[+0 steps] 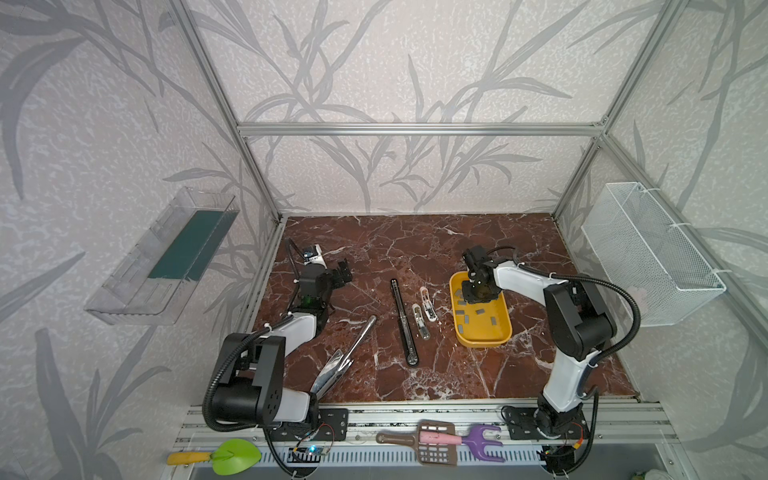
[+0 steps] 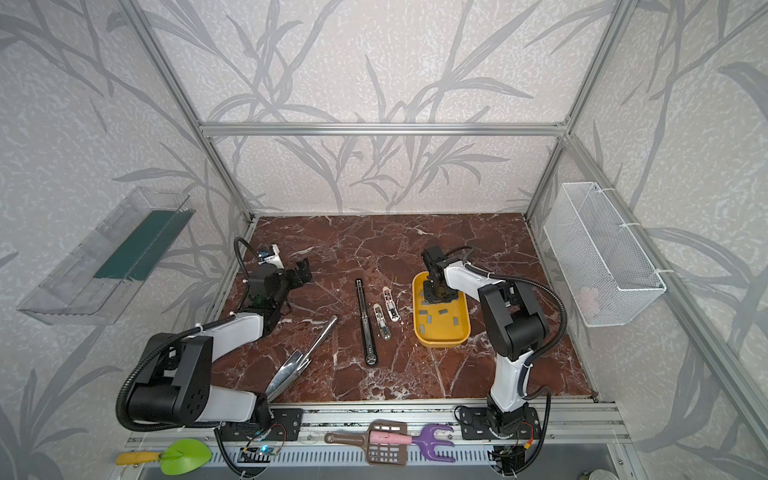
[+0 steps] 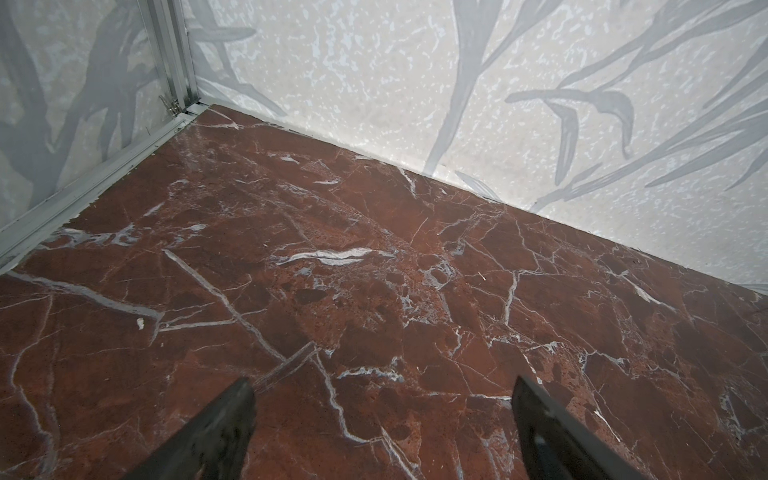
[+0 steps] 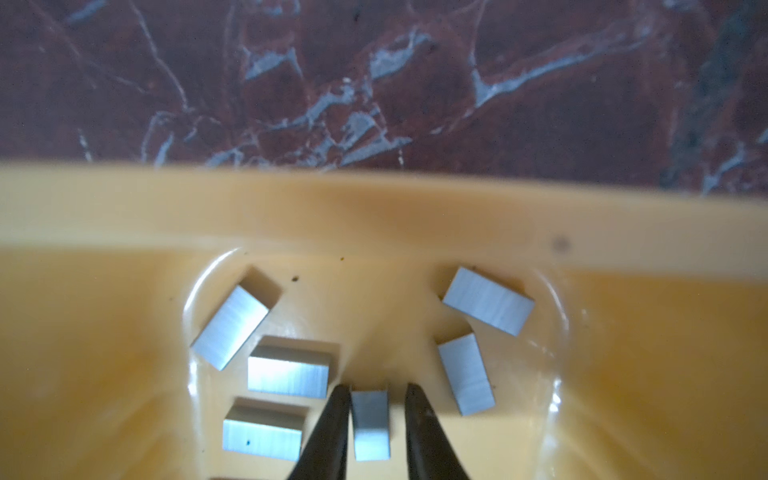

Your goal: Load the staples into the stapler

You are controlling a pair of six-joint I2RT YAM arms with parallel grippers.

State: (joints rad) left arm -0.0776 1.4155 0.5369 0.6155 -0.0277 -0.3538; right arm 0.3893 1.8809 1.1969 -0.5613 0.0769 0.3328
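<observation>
In a top view the right gripper [image 1: 478, 293] reached into the yellow tray [image 1: 500, 338] of staples [image 1: 479, 309], well apart from the white stapler [image 1: 428, 305].

In the left wrist view the left gripper [image 3: 382, 386] gaped wide and empty over bare marble [image 3: 374, 270].

In the right wrist view the right jaws stood narrowly apart, straddling one staple strip [image 4: 371, 428] without quite touching it. The pick-up seemed in hand. The next move looked to call for closing, then a straight lift, as neighbouring strips crowded both sides and the tray wall rose ahead.

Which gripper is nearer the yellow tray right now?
Right. The right gripper is down inside the yellow tray, its jaws straddling one staple strip. The left gripper hangs open over the marble table, far across it from the tray.
</observation>
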